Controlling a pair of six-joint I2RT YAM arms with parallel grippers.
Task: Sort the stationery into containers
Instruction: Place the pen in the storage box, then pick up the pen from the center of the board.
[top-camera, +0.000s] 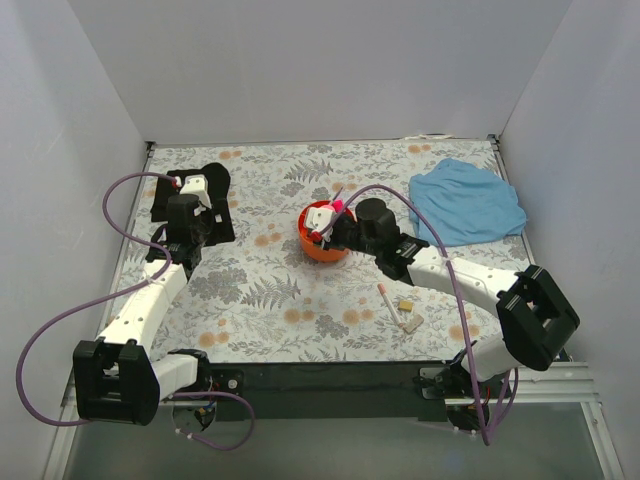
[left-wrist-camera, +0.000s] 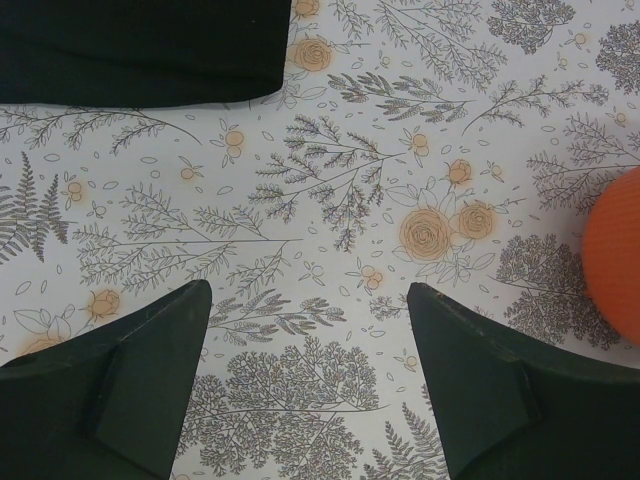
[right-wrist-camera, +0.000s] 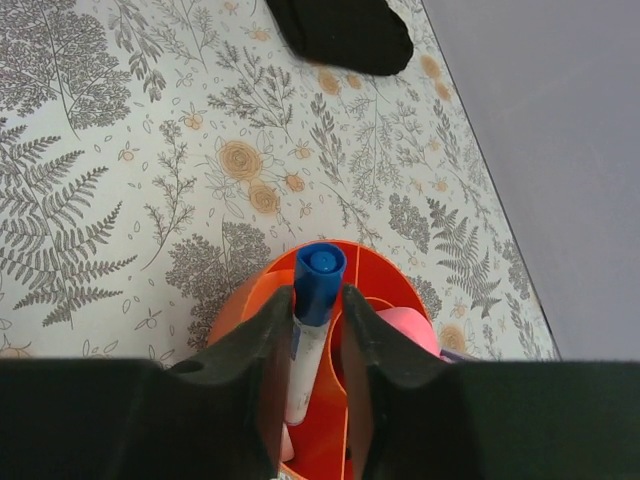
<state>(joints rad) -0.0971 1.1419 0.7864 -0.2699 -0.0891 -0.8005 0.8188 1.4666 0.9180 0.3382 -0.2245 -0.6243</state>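
My right gripper (top-camera: 325, 232) hangs over the round orange tray (top-camera: 318, 250) and is opening around a thin pen with a blue cap (right-wrist-camera: 320, 285). The pen stands cap-up between the fingers (right-wrist-camera: 262, 340), with its lower end inside a tray compartment (right-wrist-camera: 400, 270). A pink item (right-wrist-camera: 405, 330) sits in the neighbouring compartment, and pink stationery (top-camera: 338, 206) sticks up from the tray. An orange-capped pen (top-camera: 388, 301) and a beige eraser (top-camera: 406, 304) lie on the table in front of the tray. My left gripper (top-camera: 192, 238) is open and empty over the floral table, as the left wrist view (left-wrist-camera: 308, 300) shows.
A black cloth (top-camera: 190, 195) (left-wrist-camera: 140, 50) lies at the far left, just beyond my left gripper. A light blue cloth (top-camera: 468, 200) lies at the far right. The tray's orange wall (left-wrist-camera: 615, 255) shows at the right edge of the left wrist view. Grey walls enclose the table.
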